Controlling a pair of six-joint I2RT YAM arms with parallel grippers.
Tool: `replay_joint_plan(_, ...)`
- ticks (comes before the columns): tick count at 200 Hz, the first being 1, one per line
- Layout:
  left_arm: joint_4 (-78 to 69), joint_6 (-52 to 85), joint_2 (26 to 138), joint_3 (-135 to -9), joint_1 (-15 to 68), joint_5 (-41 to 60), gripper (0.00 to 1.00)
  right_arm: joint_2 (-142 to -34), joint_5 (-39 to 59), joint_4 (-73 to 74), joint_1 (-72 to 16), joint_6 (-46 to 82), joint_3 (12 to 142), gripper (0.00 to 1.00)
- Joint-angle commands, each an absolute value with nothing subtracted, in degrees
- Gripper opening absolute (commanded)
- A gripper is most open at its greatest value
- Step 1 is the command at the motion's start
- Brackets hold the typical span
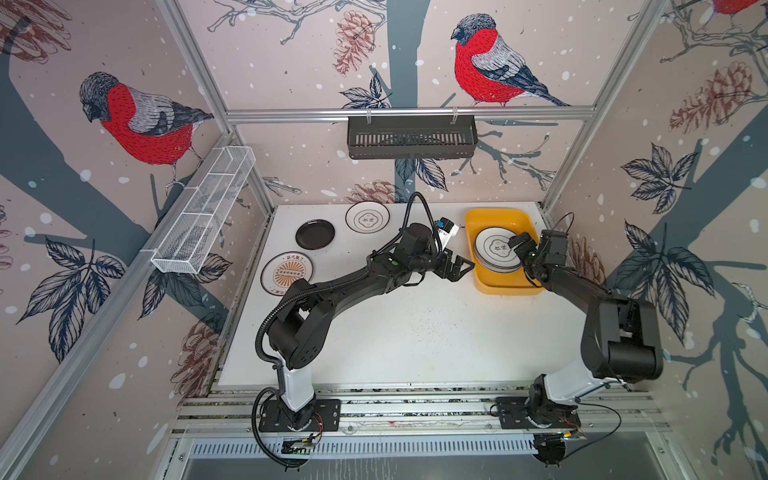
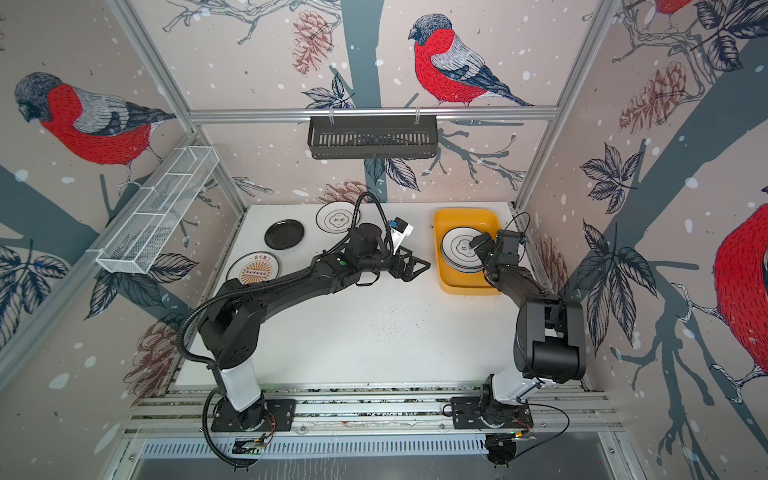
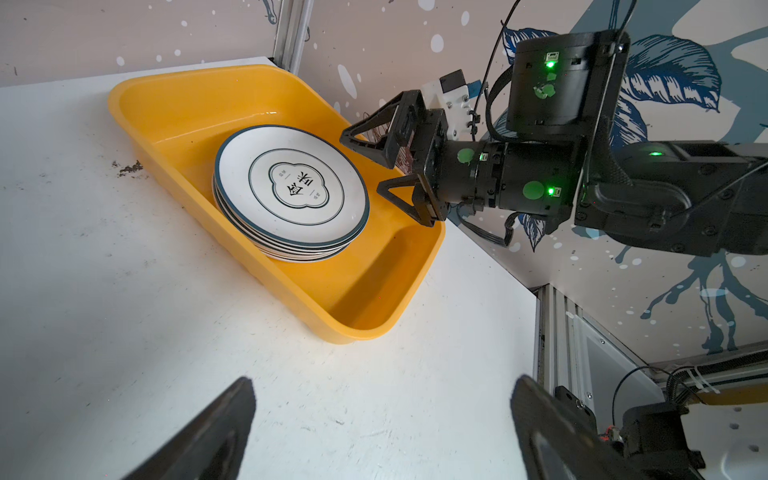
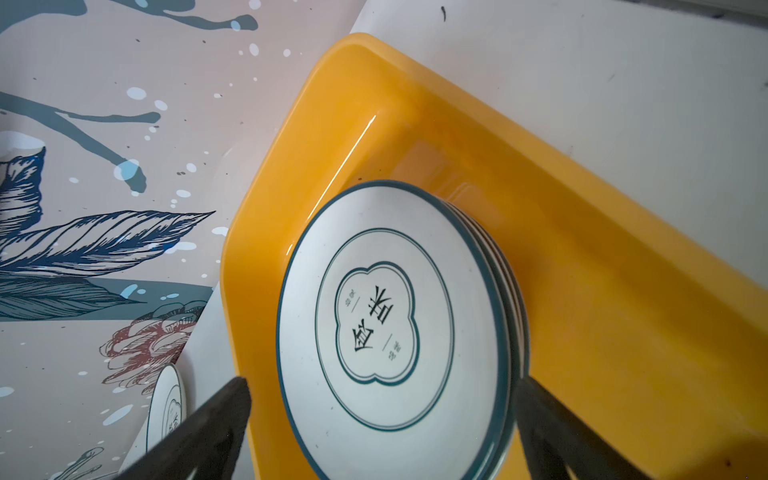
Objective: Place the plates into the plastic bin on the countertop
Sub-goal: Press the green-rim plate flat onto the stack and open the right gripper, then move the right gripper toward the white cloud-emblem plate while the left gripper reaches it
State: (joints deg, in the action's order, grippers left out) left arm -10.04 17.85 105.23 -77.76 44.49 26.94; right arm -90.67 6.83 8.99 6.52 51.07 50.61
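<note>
Presently hovering the right gripper just over the edge of the plate stack, fingers spread wide and gripping nothing, apparently clear of the top plate. Seeing that stack lying inside the plastic bin, toward the back right corner of the table, lower plates peeking out slightly offset beneath the top one. Parking the left gripper over bare table just beside the bin, fingers likewise wide and empty. Leaving three plates out on the left of the table: the black plate, the quatrefoil plate and the sunburst plate, all lying flat and well apart from the bin. Judging the main risk to be a clip on withdrawal: pulling the right fingers away low, catching the top rim, and dragging or tipping the uneven stack against the bin. Also worrying about crowding: bringing the left gripper in with another plate, with the right gripper occupying the space above the bin, inviting a knock. Expecting trouble, too, in lifting a shallow plate off a smooth table, fingers skidding and shoving it toward the edge.
</note>
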Motion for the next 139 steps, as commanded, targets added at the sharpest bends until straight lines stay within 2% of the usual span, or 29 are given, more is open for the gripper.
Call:
replay_joint_plan(1,-11.2,17.2,103.9,-77.0,44.5,26.6,0.96,-90.2,4.7,6.5,6.4,50.9,51.5,1.0)
replay_joint_plan(66,-12.2,17.5,100.0,-73.4,44.5,23.1,0.96,-87.1,4.2,5.2,5.8,51.2,51.5,1.0)
replay_joint_plan(139,-16.9,18.7,90.5,-63.8,44.1,16.6,0.96,-76.5,2.8,4.1,2.1,51.0,48.7,0.99)
